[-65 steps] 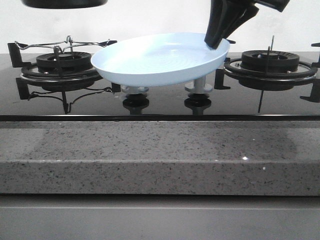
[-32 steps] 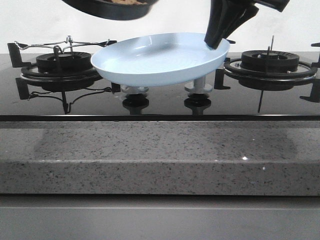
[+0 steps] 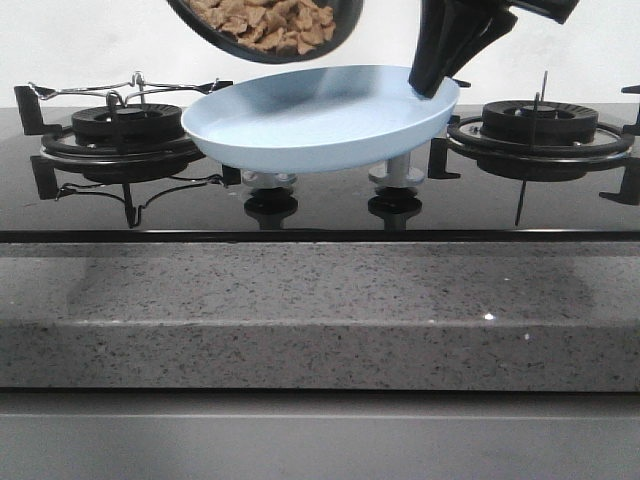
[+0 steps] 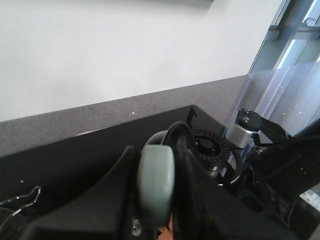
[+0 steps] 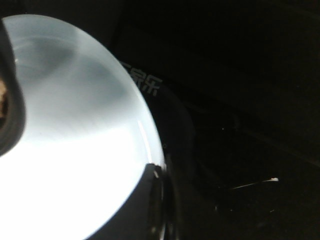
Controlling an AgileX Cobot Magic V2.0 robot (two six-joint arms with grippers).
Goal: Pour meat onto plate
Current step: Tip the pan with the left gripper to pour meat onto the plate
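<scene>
Above the glossy black glass hob (image 3: 330, 215), the wide, shallow, light-blue round plate (image 3: 320, 125) hangs tilted, its right rim higher than its left. The right arm's black pincer (image 3: 432, 88) comes down from the top of the front view and is clamped on that raised right rim; the right wrist view shows a dark finger (image 5: 145, 200) lying over the plate's edge (image 5: 75, 150).

Higher up and a little left of the plate's middle, a black round frying pan (image 3: 345, 30) is tipped with its open face toward the camera. The heap of thin orange-brown meat strips (image 3: 265, 20) sits inside it, all of it within the pan's rim and none on the plate. The pan's lower edge is close above the far rim of the plate but apart from it.

From the left wrist view, the left pincer (image 4: 157, 200) is closed around the pan's pale grey-green handle (image 4: 156, 185), black fingers (image 4: 187, 165) pressed against either side of it.

On the hob, 2 black ringed gas burners stand, 1 at the left (image 3: 115, 135) under a thin wire pan support (image 3: 120, 90) and 1 at the right (image 3: 540, 125). Between them, below the plate, are 2 silver control knobs (image 3: 272, 183). Nearest the camera runs the speckled grey stone desk (image 3: 320, 315).
</scene>
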